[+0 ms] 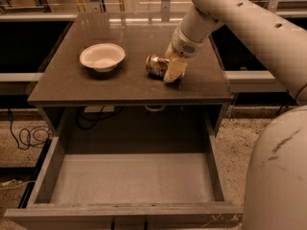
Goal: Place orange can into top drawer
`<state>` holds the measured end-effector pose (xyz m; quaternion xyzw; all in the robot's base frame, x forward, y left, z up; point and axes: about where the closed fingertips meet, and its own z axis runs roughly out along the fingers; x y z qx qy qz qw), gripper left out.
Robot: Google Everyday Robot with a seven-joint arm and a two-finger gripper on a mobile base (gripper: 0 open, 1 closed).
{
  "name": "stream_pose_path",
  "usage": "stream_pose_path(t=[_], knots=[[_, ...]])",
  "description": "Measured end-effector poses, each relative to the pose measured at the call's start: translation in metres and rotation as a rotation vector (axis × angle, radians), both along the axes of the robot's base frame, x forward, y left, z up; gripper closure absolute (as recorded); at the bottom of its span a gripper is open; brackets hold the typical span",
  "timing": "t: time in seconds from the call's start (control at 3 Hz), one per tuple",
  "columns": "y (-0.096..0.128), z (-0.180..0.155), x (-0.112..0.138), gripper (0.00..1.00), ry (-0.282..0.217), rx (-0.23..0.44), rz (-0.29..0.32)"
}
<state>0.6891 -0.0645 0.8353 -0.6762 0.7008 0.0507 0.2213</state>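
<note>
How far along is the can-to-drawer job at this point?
Done: the top drawer stands open. In hand: the gripper is down at the orange can, which lies on its side on the tabletop. Left: lifting it and placing it in the drawer.

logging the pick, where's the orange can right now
In the camera view, the orange can lies on its side on the tabletop, right of the white bowl, with the gripper at its right end; the top drawer stands open below.
</note>
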Motion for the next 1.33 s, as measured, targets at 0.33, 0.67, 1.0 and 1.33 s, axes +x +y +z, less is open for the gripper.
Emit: stream_pose_path(t=[0.33, 0.67, 1.0, 1.33], knots=[[0.0, 0.0, 0.0, 0.65, 0.0, 0.0, 0.0], [0.0, -0.0001, 0.0, 0.89, 0.0, 0.0, 0.0], [0.0001, -0.0002, 0.0, 1.0, 0.0, 0.0, 0.0], [0.0001, -0.0001, -0.0001, 1.0, 0.0, 0.0, 0.0]])
